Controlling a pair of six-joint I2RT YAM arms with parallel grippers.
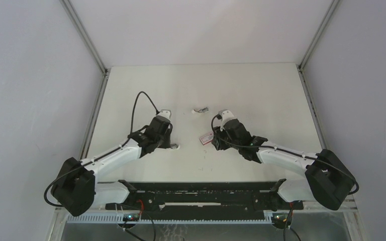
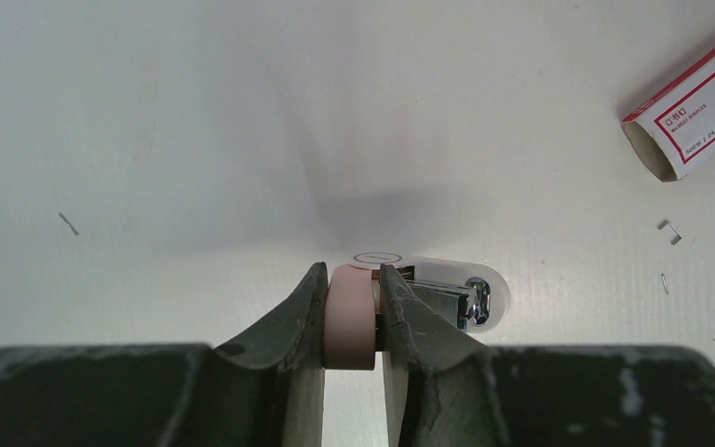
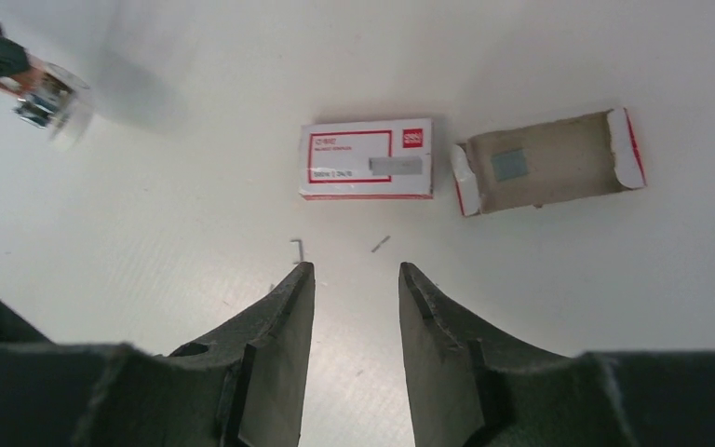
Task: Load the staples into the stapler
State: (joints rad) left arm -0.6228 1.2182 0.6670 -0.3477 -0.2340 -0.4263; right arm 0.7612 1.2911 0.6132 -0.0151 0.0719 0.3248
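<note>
- The left tool (image 2: 351,274) is clenched on the stapler (image 2: 349,321). Its two fingers (image 2: 303,317) press the pink body from either side.
- The stapler's white end and its bright metal part stick out past one finger. It is low over the bench (image 2: 195,112), and I cannot tell whether it touches.
- The right tool (image 3: 356,270) is released, its jaws standing apart with nothing between them, hovering over the bench.
- Just past its fingertips a few loose staples (image 3: 297,248) lie scattered on the bench.
- Beyond those lies the red-and-white box (image 3: 365,160), flat with its label up.
- Just beside the box, end to end with it but not touching, lies the sliding tray (image 3: 545,163). It is outside the box, open side up, with red-and-white flaps at both ends.
- The staples (image 3: 510,165), a short silvery-grey strip, lie inside that tray, nearer the end that faces the box.
- In the overhead view the box lies between the two tools, close to the right one, and the tray is hidden under the right tool.
</note>
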